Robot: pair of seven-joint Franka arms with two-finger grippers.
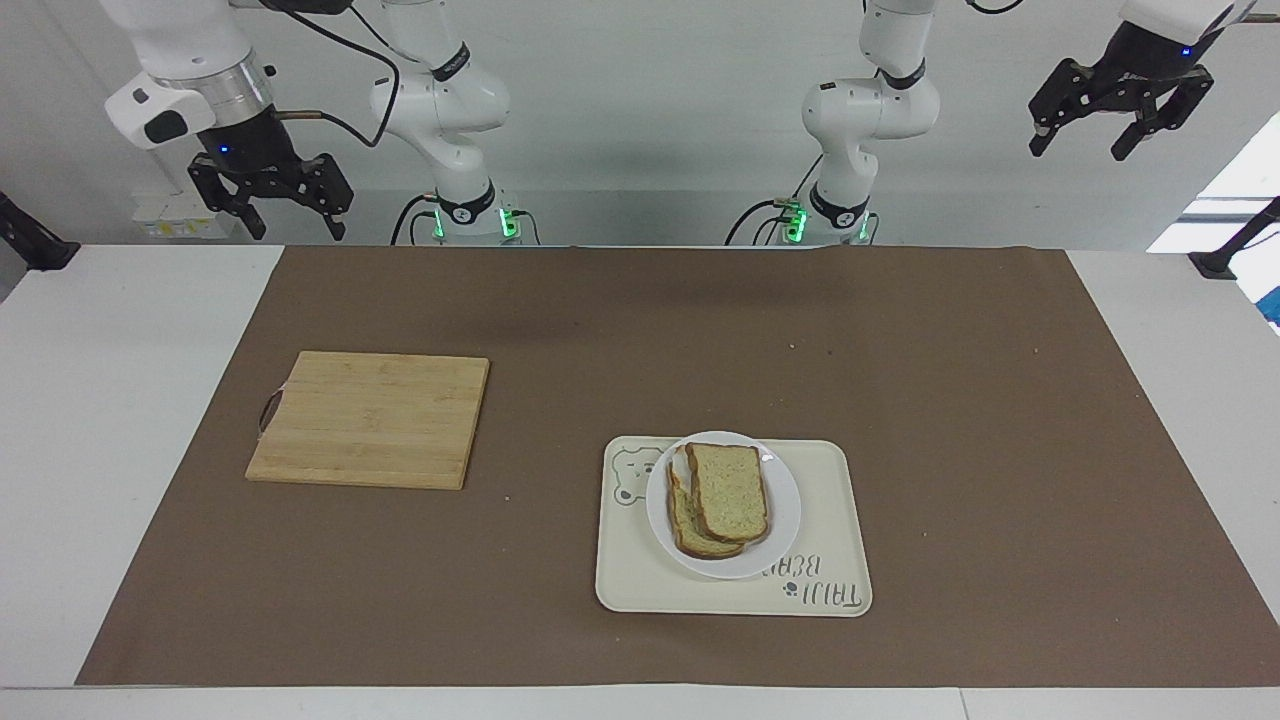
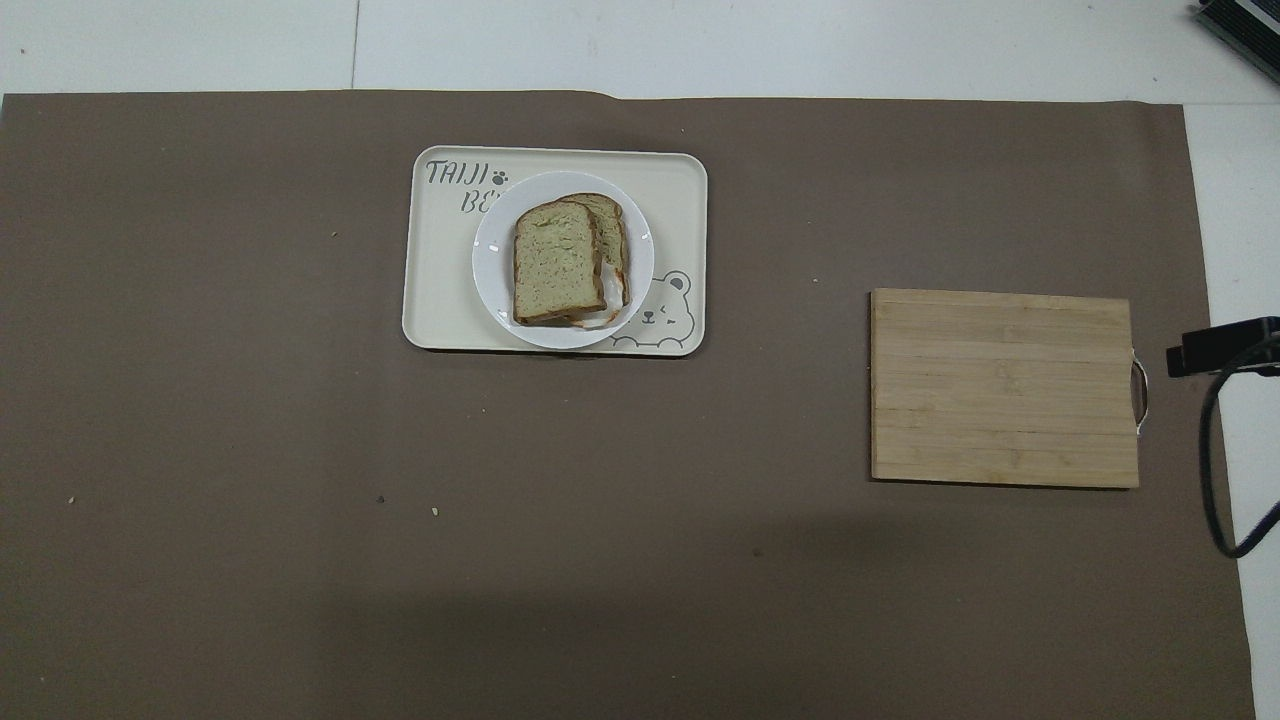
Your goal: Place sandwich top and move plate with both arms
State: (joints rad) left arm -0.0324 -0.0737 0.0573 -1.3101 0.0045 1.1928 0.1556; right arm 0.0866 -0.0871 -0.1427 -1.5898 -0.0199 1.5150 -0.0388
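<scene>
White plate [image 1: 723, 505] sits on the cream tray [image 1: 840, 520], carrying the sandwich top [image 1: 729, 490] laid slightly askew over a lower slice, so the stacking looks done and the plate has likely reached its place. Left gripper [image 1: 1117, 112] and right gripper [image 1: 268, 197] hang raised near the robots' bases, fingers apart and empty, apparently parked.

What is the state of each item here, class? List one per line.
sandwich top: lying on the lower slice, offset, not held.
plate: on the tray, carrying the sandwich.
tray: flat on the mat.
cutting board: bare, flat.
left end effector: open, raised, empty.
right end effector: open, raised, empty.
</scene>
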